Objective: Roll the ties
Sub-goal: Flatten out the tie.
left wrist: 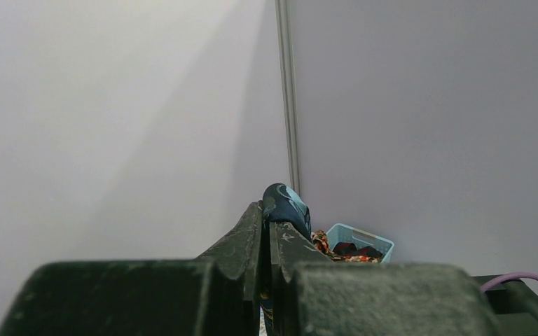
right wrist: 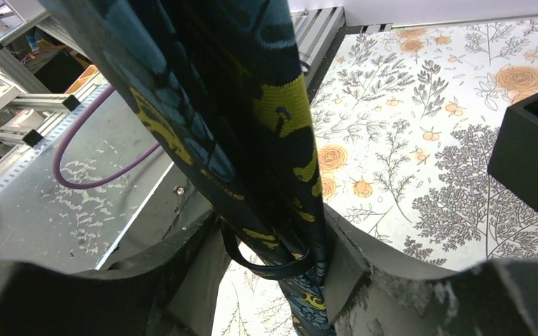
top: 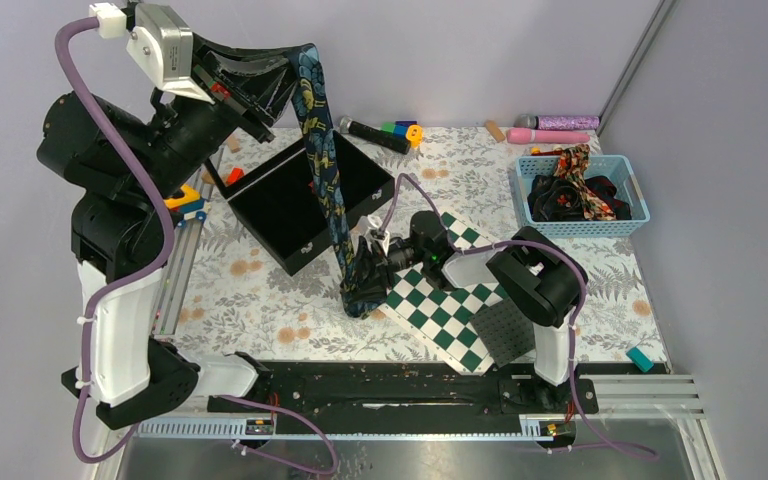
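The long navy-teal floral fabric necktie (top: 324,170) hangs slanted. Its long axis runs from the left gripper (top: 298,58), clamped on its upper end, down into the right gripper (right wrist: 273,241), whose jaws straddle the lower end. They do not pinch it yet.

Floral-clothed desk (top: 260,300) is carrying scattered things.
A black open box (top: 295,255) is sitting at 10 o'clock, a chequered board (top: 440,310) is lying at 5, and a blue basket (top: 585,228) holding ties (top: 570,190) is standing at 2.
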`<state>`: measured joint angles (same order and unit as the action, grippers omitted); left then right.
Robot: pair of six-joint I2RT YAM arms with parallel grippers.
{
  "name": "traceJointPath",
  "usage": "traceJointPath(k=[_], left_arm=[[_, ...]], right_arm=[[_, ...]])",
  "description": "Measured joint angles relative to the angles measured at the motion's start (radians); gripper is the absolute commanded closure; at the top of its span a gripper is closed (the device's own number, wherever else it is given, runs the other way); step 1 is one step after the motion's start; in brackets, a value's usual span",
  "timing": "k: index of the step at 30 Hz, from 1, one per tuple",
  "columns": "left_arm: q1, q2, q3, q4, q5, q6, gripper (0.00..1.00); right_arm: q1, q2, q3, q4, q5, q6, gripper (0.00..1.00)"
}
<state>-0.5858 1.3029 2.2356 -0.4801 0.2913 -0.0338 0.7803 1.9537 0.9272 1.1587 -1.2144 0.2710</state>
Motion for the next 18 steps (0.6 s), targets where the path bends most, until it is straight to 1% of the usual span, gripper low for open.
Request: traceJointPath(k=[5, 8, 14, 17, 18], left_arm=[[0.008, -0.001, 0.000, -0.001, 0.000, 0.003, 1.00], [0.012, -0.001, 0.000, -0.003, 0.000, 0.007, 1.00], [0.019, -0.002, 0.000, -0.023, -0.001, 0.011, 1.00], [0.020, -0.004, 0.000, -0.027, -0.001, 0.011, 1.00], [0.021, -0.006, 0.000, -0.027, -0.002, 0.011, 1.00]], right_arm=[[0.002, 0.000, -0.031, 0.021, 0.003, 0.000, 0.46], [0.002, 0.000, -0.055, 0.033, 0.011, 0.000, 0.50], [0.002, 0.000, -0.088, 0.057, 0.027, 0.000, 0.62], [0.002, 0.000, -0.090, 0.059, 0.031, 0.000, 0.71], [0.002, -0.001, -0.090, 0.059, 0.034, 0.000, 0.72]])
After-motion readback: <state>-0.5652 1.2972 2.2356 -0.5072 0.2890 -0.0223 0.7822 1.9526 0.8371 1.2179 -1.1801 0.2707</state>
